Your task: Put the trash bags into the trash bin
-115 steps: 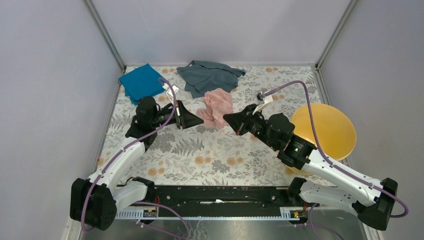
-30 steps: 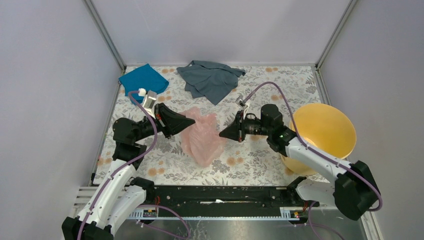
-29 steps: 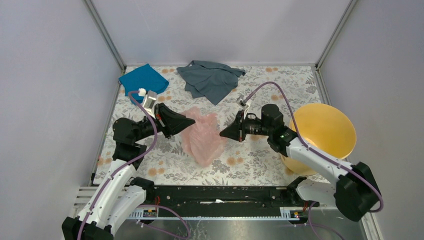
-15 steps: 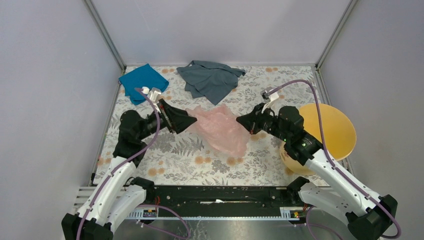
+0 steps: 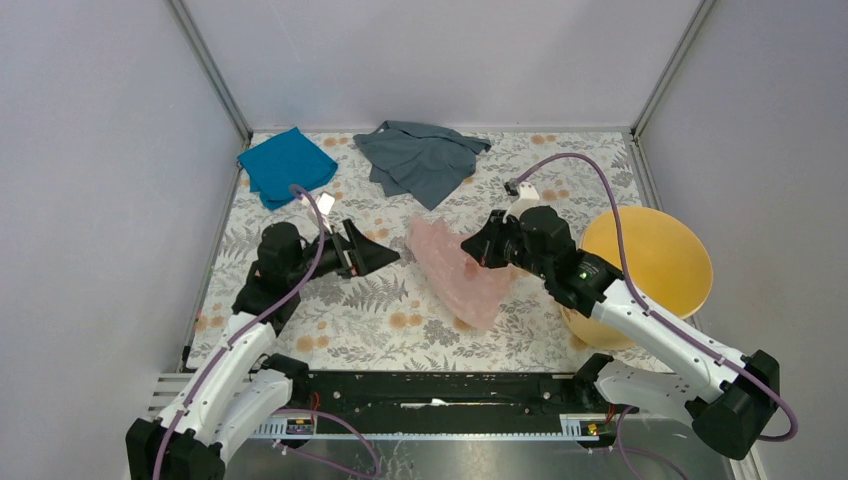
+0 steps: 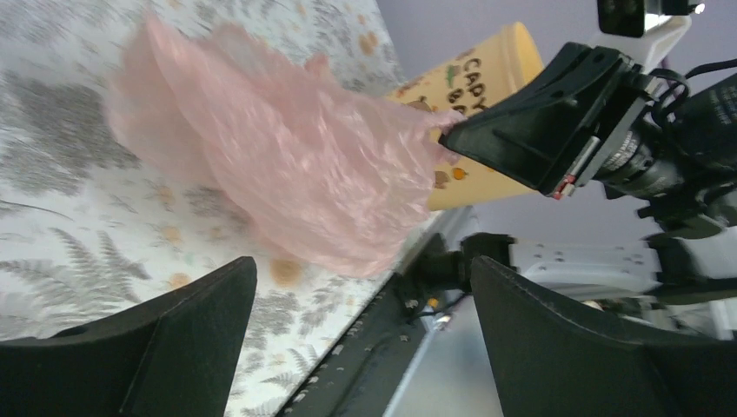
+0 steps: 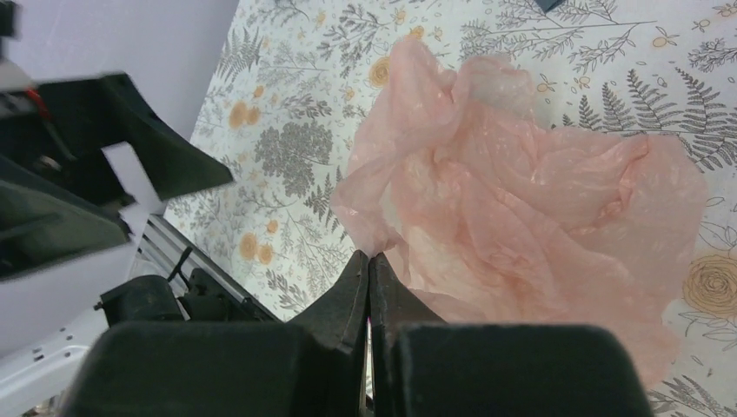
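The trash bag (image 5: 462,272) is a wrinkled pale pink film hanging over the flowered table, mid-right. My right gripper (image 5: 470,248) is shut on its upper edge, and the right wrist view shows the film (image 7: 521,208) pinched at the closed tips (image 7: 368,258). My left gripper (image 5: 388,258) stands open a little to the bag's left, apart from it, with nothing between its fingers (image 6: 191,347). The left wrist view shows the bag (image 6: 278,165) hanging from the right gripper (image 6: 452,130). The yellow-orange trash bin (image 5: 655,255) sits at the right, partly behind the right arm, its printed wall (image 6: 474,87) showing.
A teal cloth (image 5: 285,163) lies at the back left and a grey cloth (image 5: 420,155) at the back middle. Grey walls close in the table on three sides. A black rail (image 5: 430,385) runs along the near edge.
The left gripper has opened, let go of the bag and moved slightly toward the near edge. The right gripper has come lower and holds the bag.
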### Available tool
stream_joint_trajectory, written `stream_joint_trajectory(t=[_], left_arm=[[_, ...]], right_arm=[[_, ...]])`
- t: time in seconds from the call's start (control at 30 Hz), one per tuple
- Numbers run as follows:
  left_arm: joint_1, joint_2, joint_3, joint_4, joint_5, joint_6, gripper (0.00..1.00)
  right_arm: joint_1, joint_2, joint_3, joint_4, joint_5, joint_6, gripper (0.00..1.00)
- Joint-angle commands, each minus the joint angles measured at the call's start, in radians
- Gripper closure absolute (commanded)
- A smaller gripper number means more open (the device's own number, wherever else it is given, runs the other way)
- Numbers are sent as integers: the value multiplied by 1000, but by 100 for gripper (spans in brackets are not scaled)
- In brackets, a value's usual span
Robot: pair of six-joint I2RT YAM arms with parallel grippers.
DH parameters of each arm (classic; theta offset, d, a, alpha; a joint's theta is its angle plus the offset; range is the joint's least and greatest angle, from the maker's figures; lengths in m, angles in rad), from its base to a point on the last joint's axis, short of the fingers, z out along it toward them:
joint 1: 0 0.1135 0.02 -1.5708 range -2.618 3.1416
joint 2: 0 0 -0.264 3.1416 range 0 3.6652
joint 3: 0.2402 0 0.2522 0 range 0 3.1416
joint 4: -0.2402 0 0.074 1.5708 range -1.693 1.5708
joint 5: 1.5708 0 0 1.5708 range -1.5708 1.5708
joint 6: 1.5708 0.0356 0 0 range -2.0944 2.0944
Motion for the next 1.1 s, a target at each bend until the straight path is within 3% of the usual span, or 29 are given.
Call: stream_joint_trajectory(t=[0.0, 0.1, 0.23, 0.43, 0.53, 0.6, 0.73, 0.87, 1.07], left_arm=[[-46, 9, -125, 301, 97, -220, 7], [-91, 78, -176, 388, 55, -282, 18], [-122, 227, -211, 382, -59, -286, 38], [-131, 566, -192, 636, 22, -336, 58], [-131, 637, -163, 630, 11, -307, 68], [-131, 619, -165, 576, -34, -262, 68], [-131, 513, -173, 373, -146, -162, 61], [-131, 383, -159, 181, -211, -93, 43], [-138, 144, -117, 12, -280, -59, 6]], right_arm=[[13, 5, 54, 79, -19, 54, 100], [35, 24, -13, 230, -157, 122, 100], [124, 56, -149, 479, -195, 223, 100], [158, 227, -147, 585, -353, 271, 94], [158, 279, -127, 566, -392, 261, 89], [159, 281, -108, 506, -383, 219, 77], [158, 250, -105, 414, -314, 144, 58], [158, 244, -75, 371, -318, 85, 42], [157, 184, -8, 191, -224, -38, 21]])
